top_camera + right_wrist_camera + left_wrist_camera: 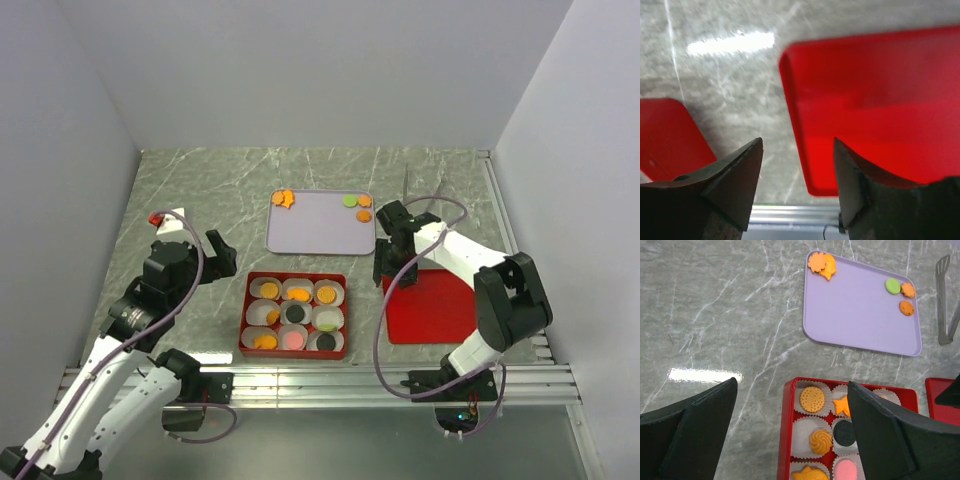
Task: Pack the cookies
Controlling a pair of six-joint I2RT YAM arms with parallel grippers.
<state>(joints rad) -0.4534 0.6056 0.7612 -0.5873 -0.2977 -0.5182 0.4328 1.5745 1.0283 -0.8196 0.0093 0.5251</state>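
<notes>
The red box holds several white paper cups with cookies: orange ones, two black ones and a pink one. The left wrist view shows its left part with a round orange cookie and a black one. The lavender tray carries orange cookies at its far left corner, and a green one and two orange ones at its far right. My left gripper is open and empty left of the box. My right gripper is open and empty over the left edge of the red lid.
Metal tongs lie behind the tray's right corner and also show in the left wrist view. The red lid lies flat right of the box, whose corner shows in the right wrist view. The table's metal front rail runs along the near edge.
</notes>
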